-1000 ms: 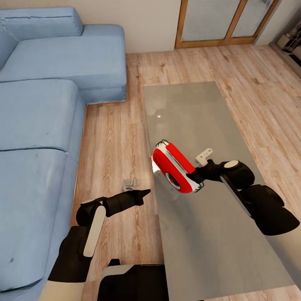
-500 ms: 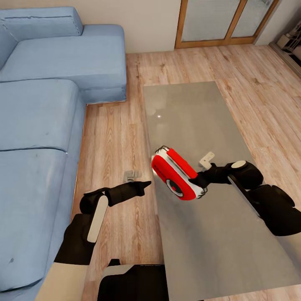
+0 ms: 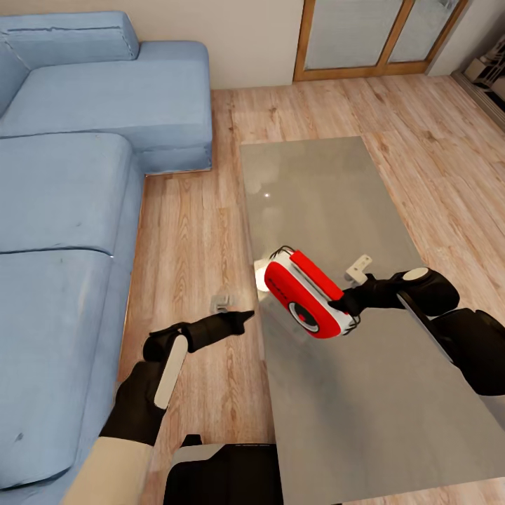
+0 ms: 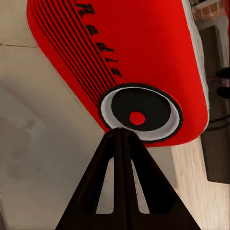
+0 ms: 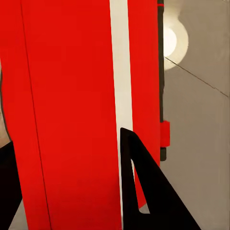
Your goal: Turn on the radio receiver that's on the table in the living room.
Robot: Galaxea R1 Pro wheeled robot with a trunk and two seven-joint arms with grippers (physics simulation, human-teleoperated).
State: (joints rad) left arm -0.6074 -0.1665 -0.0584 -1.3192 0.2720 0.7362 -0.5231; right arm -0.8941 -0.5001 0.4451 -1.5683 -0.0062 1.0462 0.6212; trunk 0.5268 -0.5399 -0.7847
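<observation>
The red radio receiver (image 3: 308, 291), with its white band and thin handle, hangs tilted over the near left part of the grey table (image 3: 322, 182). My right gripper (image 3: 345, 303) is shut on its right end; the right wrist view shows the red shell and white band (image 5: 67, 115) between the dark fingers (image 5: 143, 191). My left gripper (image 3: 247, 317) is shut, over the floor beside the table's left edge, pointing at the radio from a short gap away. Seen from the left wrist, its joined tips (image 4: 122, 134) sit just below the round dark dial (image 4: 140, 114).
A blue sectional sofa (image 3: 77, 175) runs along the left, with a strip of wood floor (image 3: 189, 238) between it and the table. Wood-framed glass doors (image 3: 379, 38) stand at the back. My dark base (image 3: 224, 473) fills the bottom middle.
My right arm has carried the radio a little to the right and toward me. The left forearm has edged slightly to the right, its tips still pointed at the radio.
</observation>
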